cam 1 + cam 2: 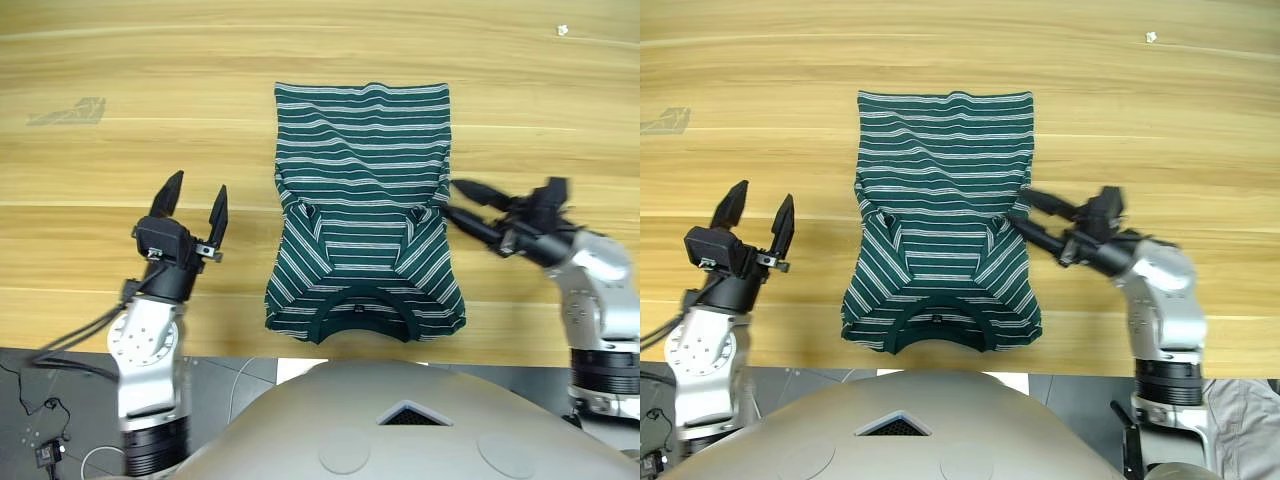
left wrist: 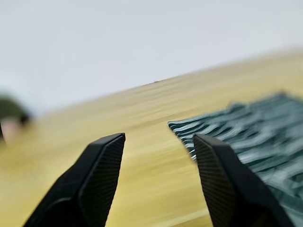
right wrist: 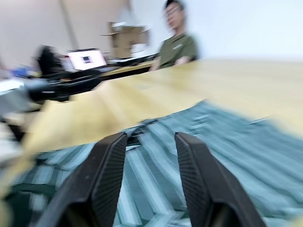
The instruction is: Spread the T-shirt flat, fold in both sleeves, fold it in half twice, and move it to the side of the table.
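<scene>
One T-shirt (image 1: 360, 220), dark green with thin white stripes. Lies flat in the middle of the table (image 1: 150, 60), collar at the near edge, both sleeves folded in over the chest.

At the shirt's right edge, beside the folded sleeve, the right gripper (image 1: 452, 198). Points across at the cloth from a raised arm. Fingers apart, tips at the fabric's edge but well above it, not touching.

Off to the shirt's left, over bare wood, the left gripper (image 1: 198, 183). Points away from the robot on a raised wrist, fingers spread wide, holding nothing.

Two grippers, two fingers each.

Pale wood-grain tabletop, with one grey mark (image 1: 68, 111) far left and one white scrap (image 1: 563, 30) far right. Beyond, a desk (image 3: 128, 68) with a laptop (image 3: 86, 59) and a cardboard box (image 3: 125, 35), pale walls behind.
</scene>
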`<action>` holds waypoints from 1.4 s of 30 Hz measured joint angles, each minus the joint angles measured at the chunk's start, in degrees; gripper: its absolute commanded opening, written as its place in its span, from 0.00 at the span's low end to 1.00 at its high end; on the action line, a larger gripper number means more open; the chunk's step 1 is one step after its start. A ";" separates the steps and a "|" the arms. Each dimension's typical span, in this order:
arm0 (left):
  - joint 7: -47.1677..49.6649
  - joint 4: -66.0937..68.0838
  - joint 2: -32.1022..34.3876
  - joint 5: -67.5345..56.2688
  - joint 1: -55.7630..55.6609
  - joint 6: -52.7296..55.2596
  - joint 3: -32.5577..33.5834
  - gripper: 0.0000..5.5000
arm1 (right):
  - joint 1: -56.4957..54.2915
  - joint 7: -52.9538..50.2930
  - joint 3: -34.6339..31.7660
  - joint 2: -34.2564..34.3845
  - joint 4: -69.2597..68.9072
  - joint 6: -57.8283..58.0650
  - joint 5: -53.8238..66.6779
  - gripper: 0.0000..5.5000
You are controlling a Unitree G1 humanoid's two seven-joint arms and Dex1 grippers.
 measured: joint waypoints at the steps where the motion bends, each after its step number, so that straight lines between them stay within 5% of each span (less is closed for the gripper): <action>1: -1.04 0.24 3.13 3.57 1.07 -3.03 1.38 0.57 | 0.73 -0.05 -2.20 -1.33 0.20 -2.90 -1.69 0.34; 7: -3.23 2.94 17.65 26.74 5.71 -20.20 2.95 0.57 | 2.70 -0.60 -3.50 -9.80 10.42 -37.94 -25.61 0.34; 16: -4.40 6.51 25.09 39.41 12.23 -30.52 -0.63 0.57 | -0.59 -8.25 4.43 -20.47 31.49 -80.72 -50.02 0.34; 30: -5.16 6.34 27.14 39.88 5.30 -31.20 -10.80 0.57 | -2.12 -19.95 19.78 -21.62 32.79 -86.21 -52.47 0.34; 34: -4.79 6.59 27.28 39.88 5.34 -31.09 -12.11 0.45 | -2.91 -21.95 21.14 -21.69 32.80 -85.42 -53.28 0.34; 42: -4.55 7.88 28.82 39.84 5.43 -30.88 -14.12 0.20 | -3.02 -24.19 23.05 -22.24 32.94 -83.02 -54.36 0.09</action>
